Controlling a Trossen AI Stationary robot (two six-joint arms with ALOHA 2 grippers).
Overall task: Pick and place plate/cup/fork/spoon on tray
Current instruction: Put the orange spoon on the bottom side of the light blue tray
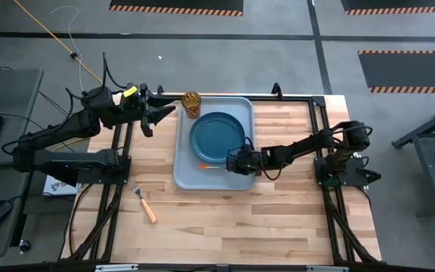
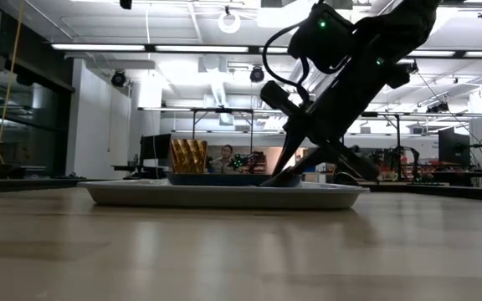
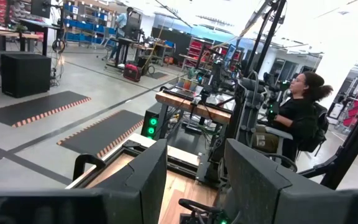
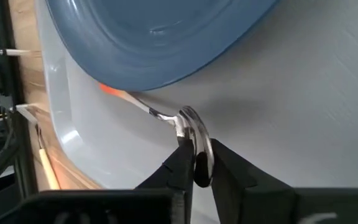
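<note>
The pale blue-grey tray (image 1: 183, 170) lies mid-table. The dark blue plate (image 1: 219, 137) rests on it. The amber cup (image 1: 192, 103) stands upright at the tray's far left corner. My right gripper (image 1: 238, 161) is low over the tray's near part, just off the plate's near rim, shut on the spoon (image 1: 206, 165). The spoon's orange handle points toward the table's left. The fork (image 1: 145, 205) lies flat on the wood, near left of the tray. My left gripper (image 1: 161, 113) is open and empty, raised left of the cup. My right gripper pinches the spoon's shiny round bowl (image 4: 191, 124) between its two fingertips, with the bowl turned on edge. The fingers come from the table's right, slanting down, roughly in line with the spoon. The handle (image 4: 112, 91) runs away from the fingers, and its orange part is partly hidden beneath the plate's rim.
The plate (image 4: 166, 37) fills most of the tray, leaving a bare strip along the near and left sides (image 4: 303, 112). The tray's raised rim (image 2: 224, 194) shows in the low view. Black frame rails (image 1: 319, 113) run along the table's sides. A person (image 3: 297, 112) sits beyond the table.
</note>
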